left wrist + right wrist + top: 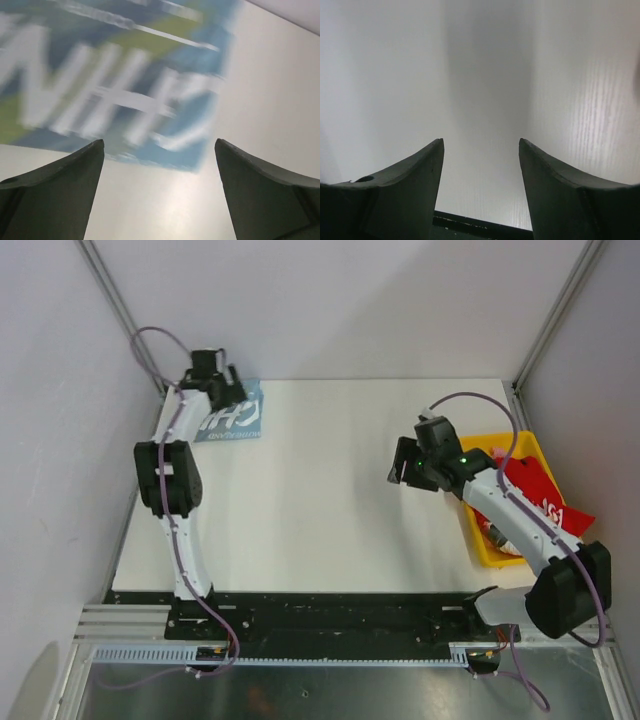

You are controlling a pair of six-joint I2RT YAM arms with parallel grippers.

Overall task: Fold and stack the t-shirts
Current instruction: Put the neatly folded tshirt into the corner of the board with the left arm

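A folded light blue t-shirt (240, 422) with large white lettering lies flat at the table's far left corner, partly under my left arm. In the left wrist view this blue shirt (115, 85) is blurred and fills the upper frame. My left gripper (226, 383) (160, 144) hovers over the shirt's edge, open wide, nothing between its fingers. A red t-shirt (538, 492) with white lettering lies crumpled in the yellow bin (488, 552) at the right. My right gripper (403, 466) (481, 142) hangs open over bare table, left of the bin, holding nothing.
The white table (330, 500) spans the space between the arms. Grey walls with metal frame posts (120, 310) close in the left, back and right. The black base rail (330, 615) runs along the near edge.
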